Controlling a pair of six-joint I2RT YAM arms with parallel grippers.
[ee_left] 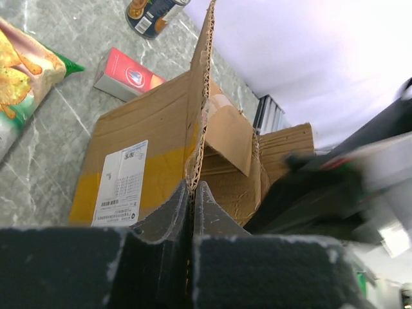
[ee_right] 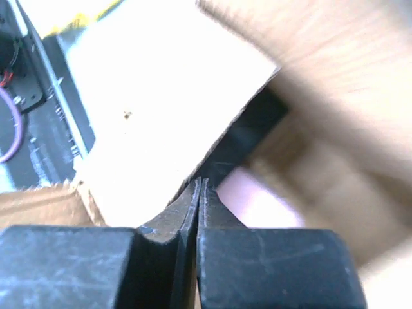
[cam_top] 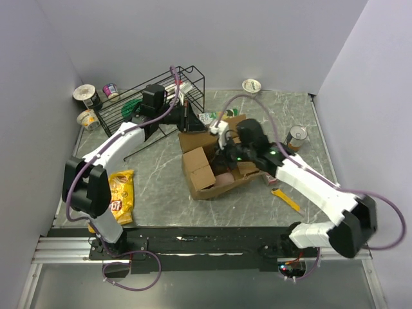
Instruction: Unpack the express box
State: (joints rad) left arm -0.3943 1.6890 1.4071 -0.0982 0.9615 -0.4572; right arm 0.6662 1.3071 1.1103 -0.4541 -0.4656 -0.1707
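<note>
The express box [cam_top: 205, 172], brown corrugated cardboard with its flaps open, sits mid-table. My left gripper [cam_top: 187, 120] is at its far side, shut on the upright edge of a flap [ee_left: 201, 96]. In the left wrist view the jaws [ee_left: 193, 184] pinch that corrugated edge, and the white label [ee_left: 120, 184] lies on the panel to the left. My right gripper [cam_top: 225, 152] reaches down into the box. In the right wrist view it [ee_right: 201, 181] is shut with nothing between its jaws. A pale pink item [ee_right: 261, 201] lies below it inside the express box [ee_right: 335, 84].
A black wire rack [cam_top: 161, 96] stands at the back left with cups [cam_top: 85, 95] beside it. A yellow chip bag [cam_top: 121, 193] lies front left. A can [cam_top: 297, 136], a yellow strip [cam_top: 287, 199] and a cup [cam_top: 252, 85] are on the right. A red packet [ee_left: 129, 76] lies just right of the box.
</note>
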